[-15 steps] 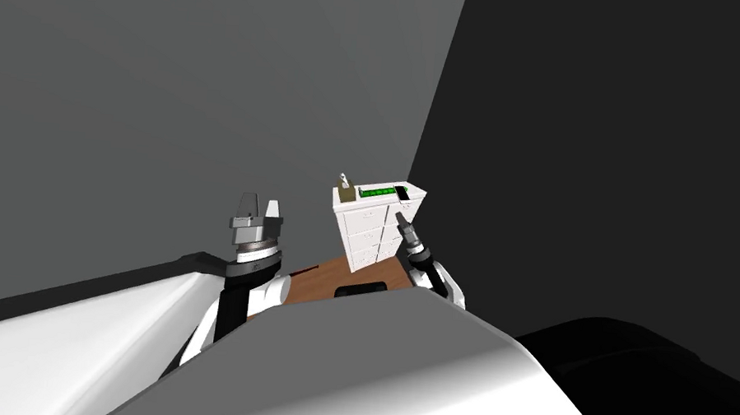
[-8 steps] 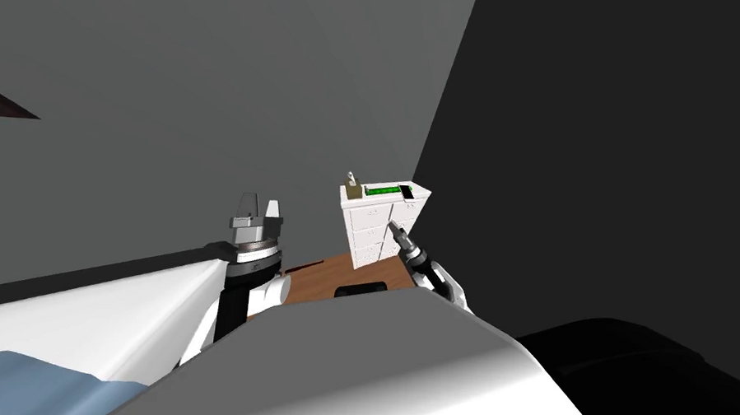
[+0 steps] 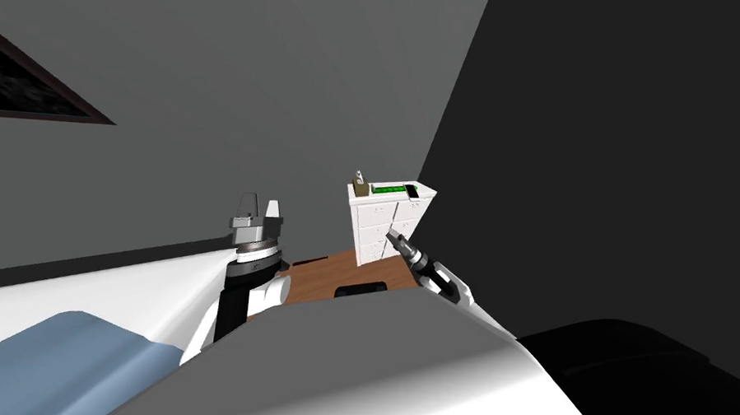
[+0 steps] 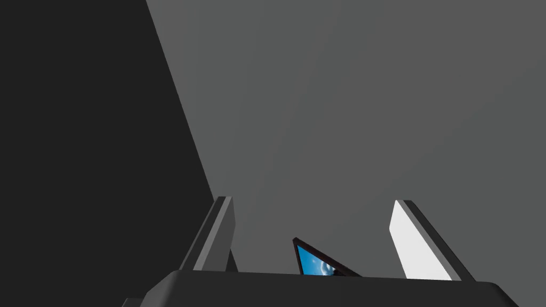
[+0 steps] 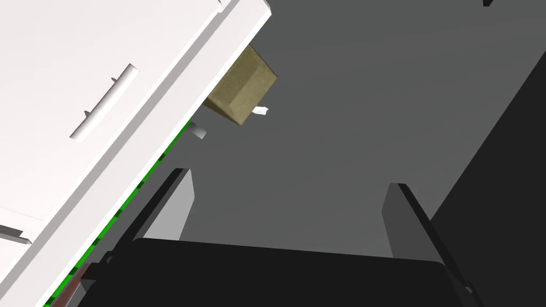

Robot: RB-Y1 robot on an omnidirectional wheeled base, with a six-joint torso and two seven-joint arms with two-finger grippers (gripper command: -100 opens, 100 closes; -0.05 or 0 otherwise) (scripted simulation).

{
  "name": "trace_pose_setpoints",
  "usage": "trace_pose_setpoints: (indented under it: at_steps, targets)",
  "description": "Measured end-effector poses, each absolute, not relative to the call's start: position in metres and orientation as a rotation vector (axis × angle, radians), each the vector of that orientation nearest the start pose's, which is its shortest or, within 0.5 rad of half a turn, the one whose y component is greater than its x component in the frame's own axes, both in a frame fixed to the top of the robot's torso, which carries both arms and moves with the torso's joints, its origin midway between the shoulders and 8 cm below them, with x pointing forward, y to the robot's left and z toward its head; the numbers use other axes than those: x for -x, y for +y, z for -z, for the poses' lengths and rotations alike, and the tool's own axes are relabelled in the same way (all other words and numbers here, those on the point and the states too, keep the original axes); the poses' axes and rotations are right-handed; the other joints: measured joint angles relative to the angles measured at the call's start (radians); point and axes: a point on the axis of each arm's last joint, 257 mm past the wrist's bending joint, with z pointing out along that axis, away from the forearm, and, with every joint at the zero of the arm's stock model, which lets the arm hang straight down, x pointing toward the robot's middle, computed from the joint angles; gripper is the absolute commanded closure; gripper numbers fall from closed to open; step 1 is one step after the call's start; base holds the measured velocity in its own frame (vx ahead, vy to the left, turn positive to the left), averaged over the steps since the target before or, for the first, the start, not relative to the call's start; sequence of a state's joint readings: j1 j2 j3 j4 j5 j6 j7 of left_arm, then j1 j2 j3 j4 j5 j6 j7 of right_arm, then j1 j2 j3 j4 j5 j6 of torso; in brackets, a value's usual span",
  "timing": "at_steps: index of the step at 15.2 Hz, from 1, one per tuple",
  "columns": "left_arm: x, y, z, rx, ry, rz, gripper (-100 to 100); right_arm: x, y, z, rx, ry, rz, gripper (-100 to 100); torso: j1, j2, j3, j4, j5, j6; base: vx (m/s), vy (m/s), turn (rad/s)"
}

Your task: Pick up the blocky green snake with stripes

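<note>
At the far left of the head view, a bed (image 3: 61, 333) with a white cover and a blue-grey patch lies low beside the robot, and above it a dark-framed panel (image 3: 15, 82) hangs on the grey wall. Next to the right, the left gripper (image 3: 260, 202) is held upright above a strip of brown floor (image 3: 330, 268), well apart from any furniture. In the left wrist view its two fingers are seen spread wide with nothing between them. Further right, a white chest of drawers (image 3: 377, 228) is set against the wall, near the room's corner. On its top, a tan box (image 3: 359, 189) is placed at the left end. The blocky green snake (image 3: 386, 190) is laid flat along the middle, and a small dark flat item (image 3: 413, 191) is seen at the right end. Just below and in front of the chest, the right gripper (image 3: 393, 235) is pointed up towards the drawer fronts. In the right wrist view its fingers are parted and empty. A drawer front with its handle, the tan box and a thin green edge of the snake are seen just beyond one finger. The step in hand is judged to be the reach towards the chest, with nothing grasped yet. The next move is judged to call for the right gripper to be raised above the top, lined up across the snake's narrow body, lowered over it and closed. To the right, a black area is seen past the wall.
</note>
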State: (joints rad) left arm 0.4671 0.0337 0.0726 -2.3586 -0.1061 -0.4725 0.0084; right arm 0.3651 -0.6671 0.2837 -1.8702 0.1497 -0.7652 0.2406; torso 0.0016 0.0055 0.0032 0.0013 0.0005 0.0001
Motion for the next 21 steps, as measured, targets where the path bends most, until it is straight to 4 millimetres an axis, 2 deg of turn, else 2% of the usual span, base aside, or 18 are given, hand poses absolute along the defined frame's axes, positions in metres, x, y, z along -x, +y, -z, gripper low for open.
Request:
trace_pose_setpoints:
  at_steps: [2, 7, 8, 11, 13, 16, 21]
  targets:
    - [-0.333, 0.278, -0.064, 0.498, 0.637, 1.196, 0, -0.340, -0.160, 0.156, 0.138, 1.362, -1.205, -100, 0.000, 0.001, 0.000, 0.000, 0.000, -0.001, -0.072, 0.040, 0.119]
    - [-0.333, 0.278, -0.064, 0.498, 0.637, 1.195, 0, -0.330, -0.174, 0.196, 0.233, 1.479, -1.167, -100, 0.000, -0.002, -0.001, 0.000, 0.000, 0.000, -0.037, 0.033, 0.084]
    - [-0.333, 0.279, -0.064, 0.498, 0.637, 1.195, 0, -0.329, -0.178, 0.199, 0.246, 1.491, -1.161, -100, -0.001, -0.002, -0.001, 0.000, 0.000, 0.000, -0.054, 0.038, 0.167]
    - [-0.333, 0.278, -0.064, 0.498, 0.637, 1.195, 0, -0.324, -0.192, 0.220, 0.311, 1.564, -1.136, -100, -0.001, -0.002, -0.001, 0.000, 0.000, 0.000, -0.055, 0.038, 0.152]
    - [-0.333, 0.278, -0.064, 0.498, 0.637, 1.195, 0, -0.314, -0.202, 0.236, 0.363, 1.619, -1.118, -100, 0.000, -0.001, 0.000, 0.000, 0.000, -0.001, -0.058, 0.042, 0.140]
    - [-0.333, 0.278, -0.064, 0.498, 0.637, 1.195, 0, -0.309, -0.216, 0.251, 0.427, 1.679, -1.088, -100, 0.000, -0.002, -0.001, 0.000, 0.000, -0.001, -0.036, 0.038, 0.122]
    - [-0.333, 0.278, -0.064, 0.498, 0.637, 1.195, 0, -0.295, -0.253, 0.278, 0.528, 1.791, -1.027, -100, -0.001, -0.002, -0.001, 0.000, 0.000, -0.001, -0.041, 0.031, 0.114]
